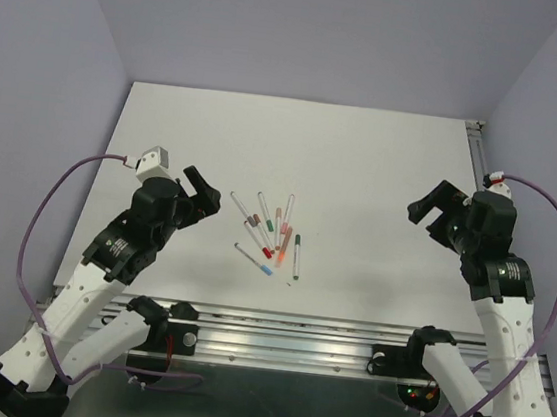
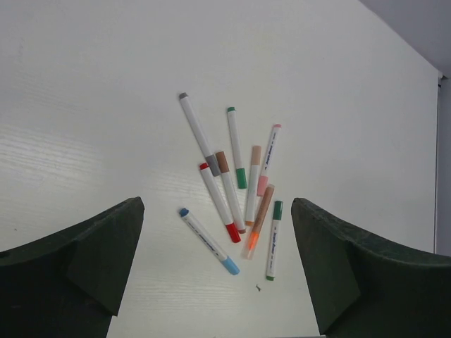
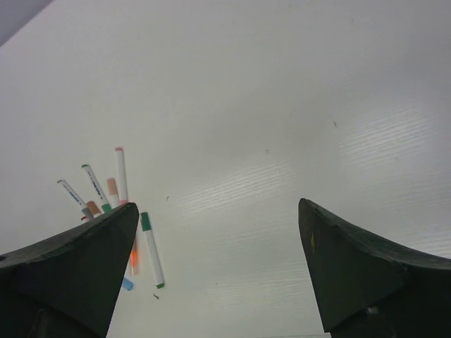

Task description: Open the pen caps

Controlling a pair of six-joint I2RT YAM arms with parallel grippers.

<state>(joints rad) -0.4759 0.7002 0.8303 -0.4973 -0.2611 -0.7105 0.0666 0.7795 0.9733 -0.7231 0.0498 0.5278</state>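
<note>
Caps [image 2: 241,177]: on pens [image 2: 201,134], counter [image 1: 365,158], just ahead of my left claw [image 1: 197,197], far left of right claw [image 1: 432,208]. Both claws released, empty. Step: approach. Next: grip barrel and cap, pull apart.

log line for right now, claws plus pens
left claw: open, empty | right claw: open, empty | pens: clustered on table between arms, none gripped | pen caps: appear on

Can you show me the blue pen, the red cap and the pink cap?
blue pen [image 2: 206,238], left wrist view, middle of its white barrel.
red cap [image 2: 232,232], left wrist view, middle of the cap.
pink cap [image 2: 262,185], left wrist view, middle of the cap.
</note>
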